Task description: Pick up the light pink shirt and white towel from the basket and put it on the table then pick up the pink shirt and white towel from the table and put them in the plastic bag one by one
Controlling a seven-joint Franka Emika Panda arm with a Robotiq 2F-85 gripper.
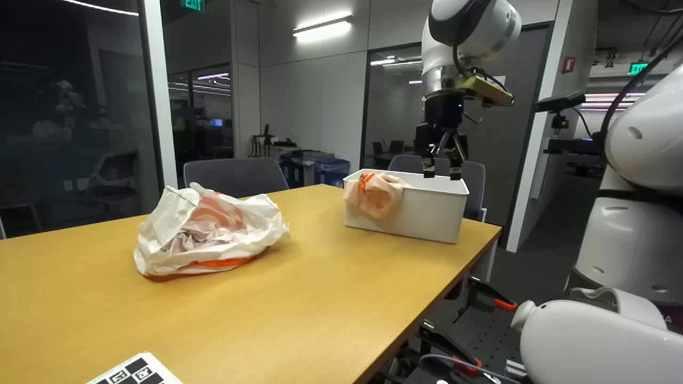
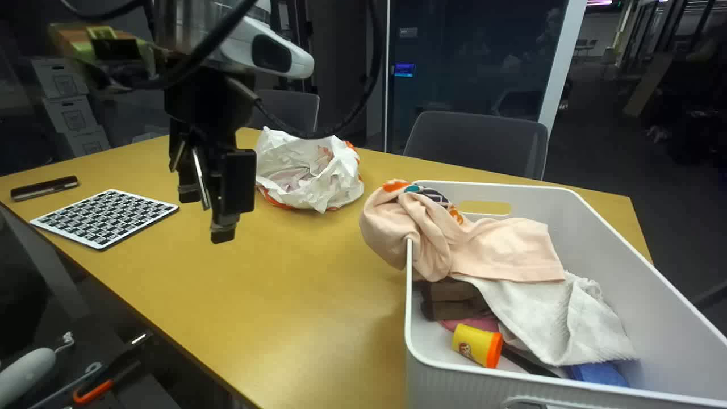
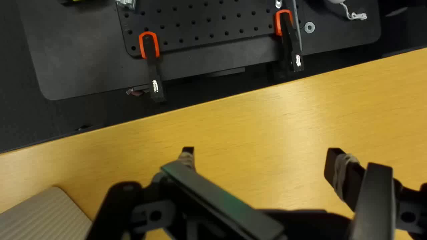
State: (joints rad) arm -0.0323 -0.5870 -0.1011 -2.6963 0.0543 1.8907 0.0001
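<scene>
Far left in an exterior view, the checkered board (image 2: 105,218) lies flat on the table (image 2: 318,295), for calibration, I'd guess. Here's my hand (image 2: 205,213), fingers spread wide, gripping nothing, probably hung this high so nothing snags. Now the plastic bag (image 2: 309,170), slumped on the table, mouth gaping, presumably to be filled, its orange print too creased to read. And here's the light pink shirt (image 2: 483,250), slung over the rim of the basket (image 2: 454,392), part out, part in, likely an easy grab! A yellow tub (image 2: 477,345), label too small to make out, then the white towel (image 2: 562,318) inside, top edge under the shirt, so that shirt probably goes first. One word I can read: EXIT, on a green sign (image 1: 637,68), far right in an exterior view
</scene>
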